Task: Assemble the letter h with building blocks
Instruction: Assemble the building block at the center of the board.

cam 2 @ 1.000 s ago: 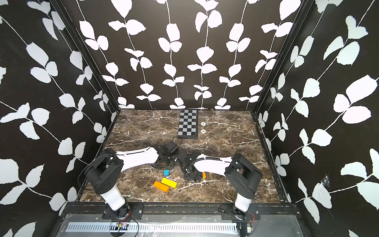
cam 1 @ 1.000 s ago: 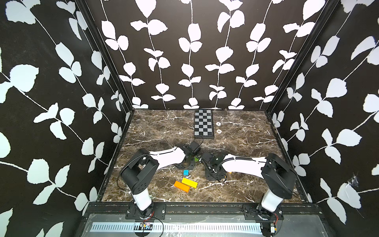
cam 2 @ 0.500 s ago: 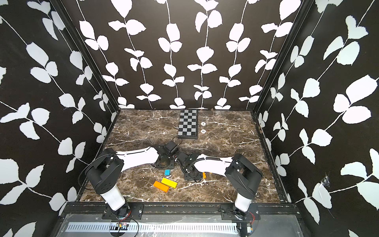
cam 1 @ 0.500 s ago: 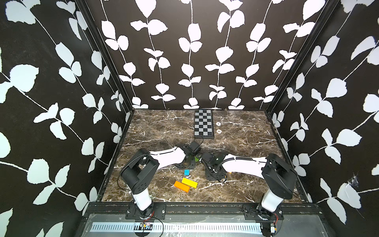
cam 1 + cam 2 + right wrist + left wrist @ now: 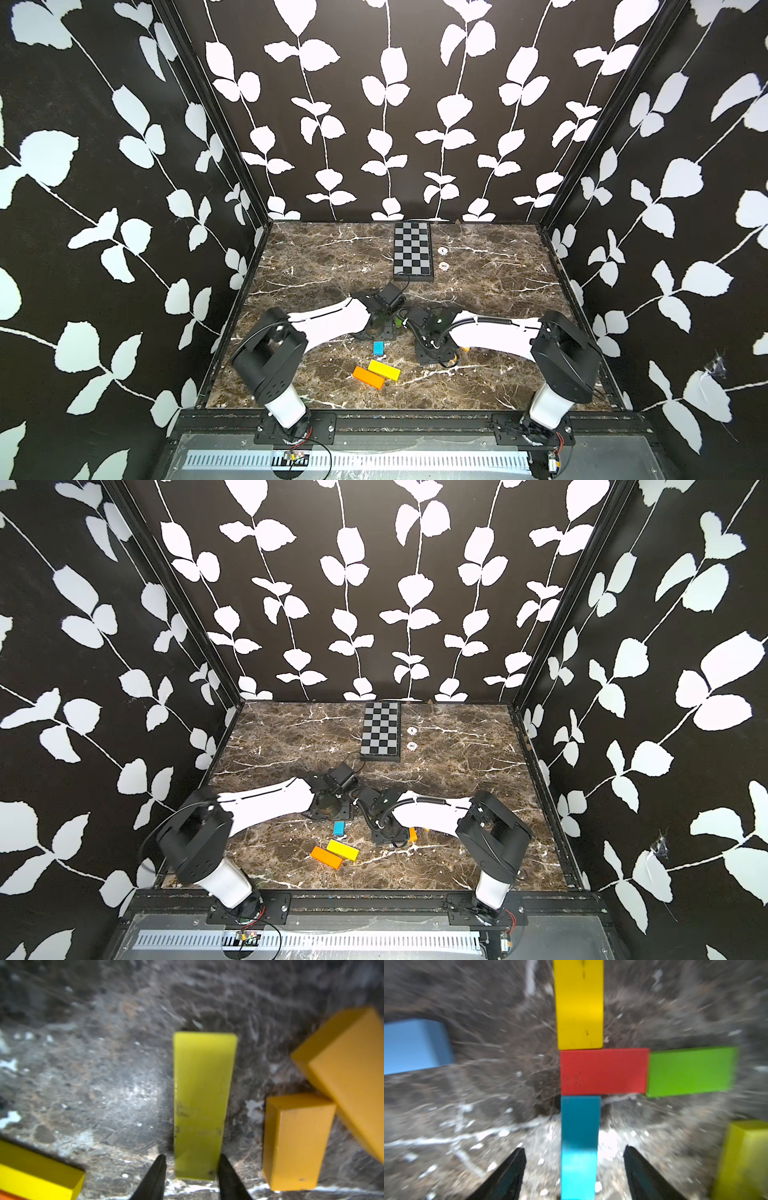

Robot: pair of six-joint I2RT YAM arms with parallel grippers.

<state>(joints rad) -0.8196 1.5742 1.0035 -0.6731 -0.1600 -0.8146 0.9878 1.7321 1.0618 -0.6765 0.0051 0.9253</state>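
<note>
Nothing legible: two small white round stickers (image 5: 443, 250) on the brown marble table (image 5: 332, 257), just beside the black-and-grey checkered board (image 5: 411, 249), bear dark marks too small to read

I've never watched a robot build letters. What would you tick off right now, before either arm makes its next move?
1. Left tool free of the blue bar: ok, its fingers stand clear on both sides.
2. Blue bar's end against the red bar: ok.
3. Yellow bar and green bar touching the red bar: ok, though the view is blurred.
4. Right tool gripping the yellow-green bar: cannot tell; it flanks the bar closely.
5. Orange blocks apart from the yellow-green bar: ok, a gap shows.
</note>
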